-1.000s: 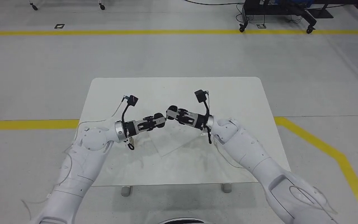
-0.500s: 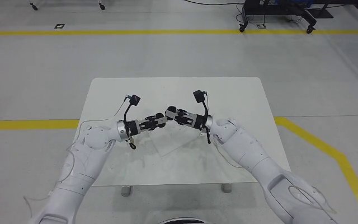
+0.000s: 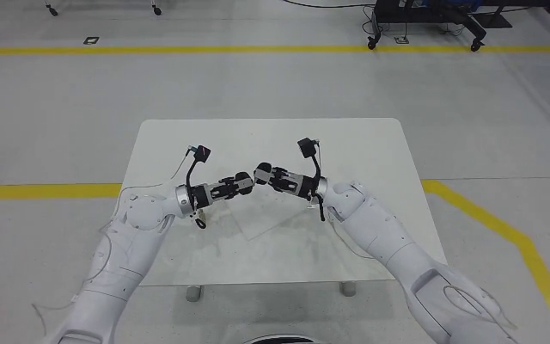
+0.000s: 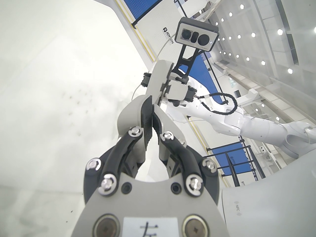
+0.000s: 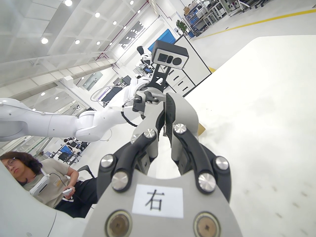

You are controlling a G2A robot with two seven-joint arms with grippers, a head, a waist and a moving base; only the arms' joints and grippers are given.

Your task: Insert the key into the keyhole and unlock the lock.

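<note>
White table, factory floor behind. Left gripper and right gripper stay tip-to-tip at frame centre, both clamped closed, barely shifting. Key and lock too small to tell there; insertion is likely still being aligned.

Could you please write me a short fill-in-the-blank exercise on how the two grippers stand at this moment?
1. The left gripper and right gripper hang ___ the table.
2. Their tips point toward each ___.
3. The left gripper's fingers are ___.
Missing words: above; other; shut.
</note>
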